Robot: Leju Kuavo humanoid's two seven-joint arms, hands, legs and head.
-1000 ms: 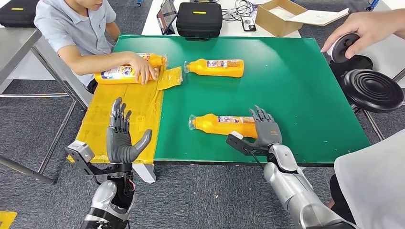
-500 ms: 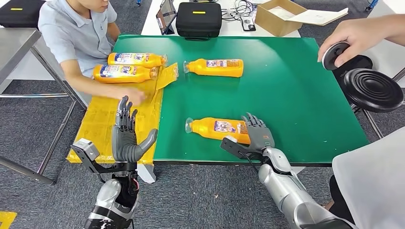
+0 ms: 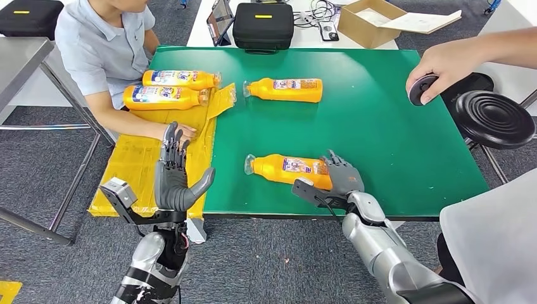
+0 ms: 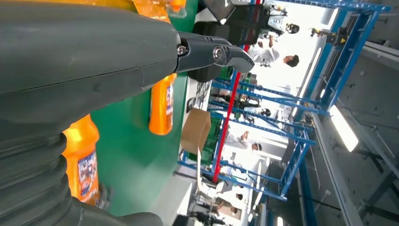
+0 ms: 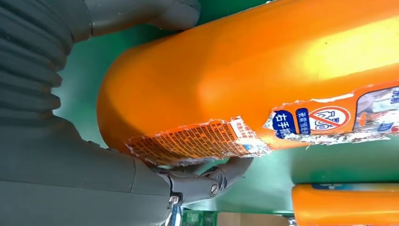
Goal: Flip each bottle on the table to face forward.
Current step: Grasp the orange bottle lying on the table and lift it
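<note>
Gripping bottle (image 3: 288,169) base, right hand (image 3: 344,178) (table's near edge)

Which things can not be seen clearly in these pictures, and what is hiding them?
- Base of the near bottle: head view, covered by the right robot hand.
- Its label wording: right wrist view, torn and too small to read.
- Most left robot hand fingers: left wrist view, hidden behind the hand itself.
- Round object: head view, partly wrapped by a person's hand.

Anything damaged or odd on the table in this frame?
Yes. The label on the near bottle is torn and ragged, as the right wrist view shows, where the right hand grips the bottle's base. The yellow sheet is crumpled, and its corner is lifted near the far bottles.
</note>
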